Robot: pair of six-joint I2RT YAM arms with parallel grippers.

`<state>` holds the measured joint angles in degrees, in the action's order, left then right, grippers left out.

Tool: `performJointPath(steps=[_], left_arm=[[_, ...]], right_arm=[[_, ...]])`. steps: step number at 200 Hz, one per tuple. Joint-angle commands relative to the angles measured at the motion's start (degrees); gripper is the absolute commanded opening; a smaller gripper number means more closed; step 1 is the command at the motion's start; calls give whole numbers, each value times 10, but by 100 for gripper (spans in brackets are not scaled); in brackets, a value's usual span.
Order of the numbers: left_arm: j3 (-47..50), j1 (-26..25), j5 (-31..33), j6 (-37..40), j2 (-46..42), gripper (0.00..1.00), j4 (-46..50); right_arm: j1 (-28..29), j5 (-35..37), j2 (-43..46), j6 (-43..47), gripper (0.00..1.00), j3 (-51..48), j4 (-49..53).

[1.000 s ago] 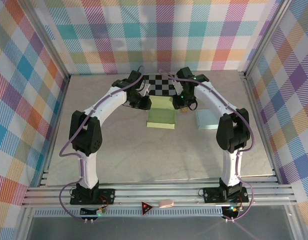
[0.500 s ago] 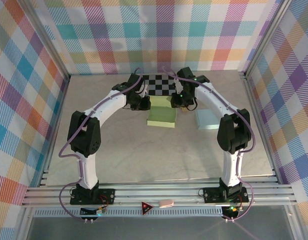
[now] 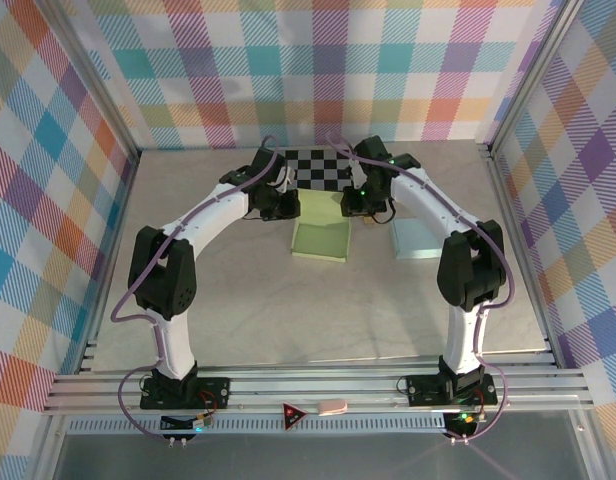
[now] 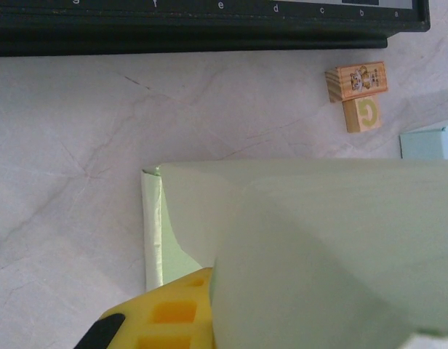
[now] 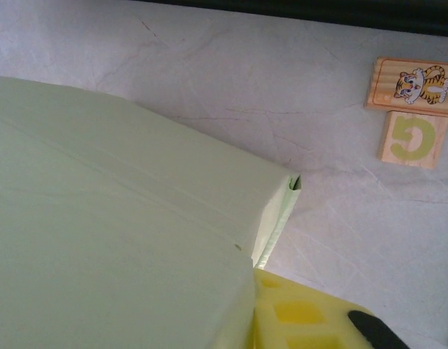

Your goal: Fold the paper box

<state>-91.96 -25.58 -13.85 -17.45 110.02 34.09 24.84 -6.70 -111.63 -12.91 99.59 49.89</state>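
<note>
Box (image 3: 320, 242) sat mid-table toward the far side, just near of the checkerboard (image 3: 318, 166). Left gripper (image 3: 285, 206) was at its far-left corner and right gripper (image 3: 354, 204) at its far-right corner. Both looked clenched on the box's far flap: in each wrist view the paper ran into the jaws and hid one finger. Judged partway: tray shape formed, side walls up, far flap lifted but not folded over or tucked. Rest of the closing left.
</note>
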Motion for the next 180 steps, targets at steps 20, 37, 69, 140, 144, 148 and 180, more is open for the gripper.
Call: performJointPath(steps=[20, 37, 69, 140, 144, 148, 180], left_arm=[[49, -12, -14, -17, -35, 10, -51], [86, -12, -14, -16, -51, 10, -82], [153, -15, -12, -12, -83, 10, -140], [224, -27, 13, -12, -111, 10, -165], [226, -27, 17, -11, -113, 10, -164], [227, -28, 19, -10, -113, 10, -163], [234, -38, 43, 4, -114, 10, -154]], right_arm=[[11, -14, 28, -4, 18, -43, -39], [18, -10, 45, -1, 18, -83, -76], [39, 8, 100, 4, 17, -167, -159], [58, 60, 127, -6, 22, -200, -144], [57, 59, 129, -9, 23, -200, -142], [57, 59, 131, -11, 24, -201, -140], [57, 47, 144, -36, 32, -200, -119]])
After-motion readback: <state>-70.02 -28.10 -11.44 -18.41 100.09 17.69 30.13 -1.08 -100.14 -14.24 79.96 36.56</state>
